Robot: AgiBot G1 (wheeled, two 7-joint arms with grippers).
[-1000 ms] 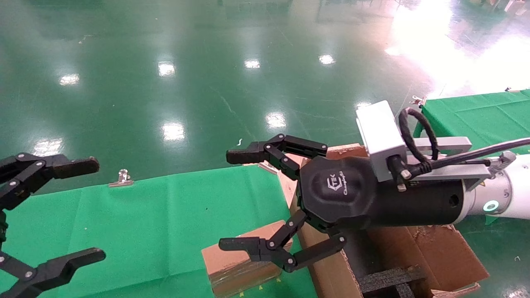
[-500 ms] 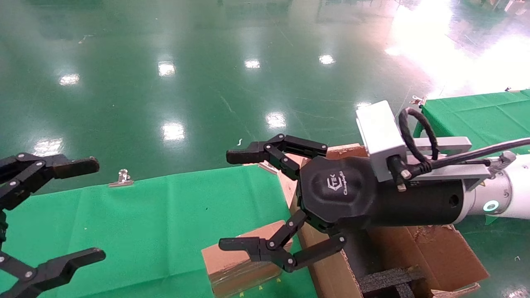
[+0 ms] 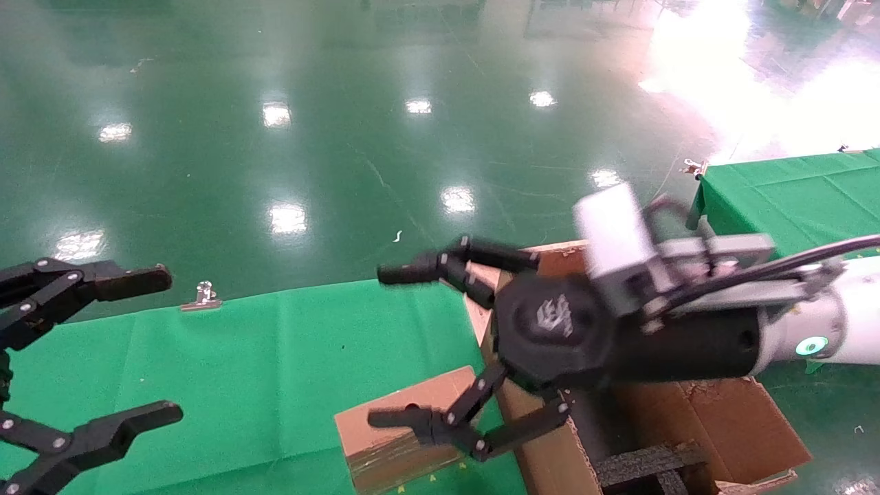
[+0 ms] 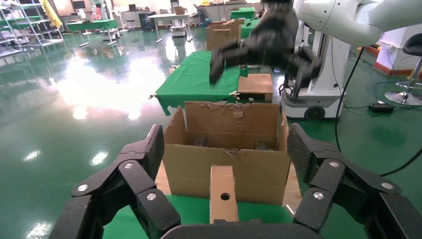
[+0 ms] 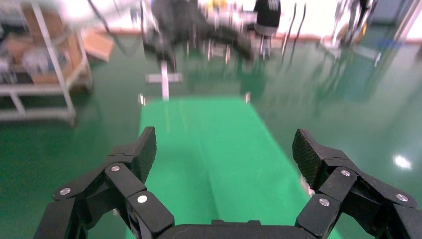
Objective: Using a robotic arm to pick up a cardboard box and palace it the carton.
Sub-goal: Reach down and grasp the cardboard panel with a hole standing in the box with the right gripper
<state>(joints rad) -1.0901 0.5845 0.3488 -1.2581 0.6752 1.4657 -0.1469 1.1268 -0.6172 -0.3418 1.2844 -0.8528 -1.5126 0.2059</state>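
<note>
Since a second ago the right gripper (image 3: 402,357) has dipped toward the cardboard box (image 3: 395,433) beside the carton (image 3: 722,419), jaws wide; it should straddle the box squarely. Left gripper (image 3: 130,350) hangs spread wide, well left of the box.

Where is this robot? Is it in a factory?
Probably a big workshop or robot lab, something like a factory hall. The floor is shiny green, metal shelves stand along one side, and other green-covered tables sit farther back. An office chair is nearby too.

You see a matt brown cardboard box (image 3: 402,430) on green cloth (image 3: 261,357), beside a corrugated carton (image 3: 715,426) with rough, torn flaps.
</note>
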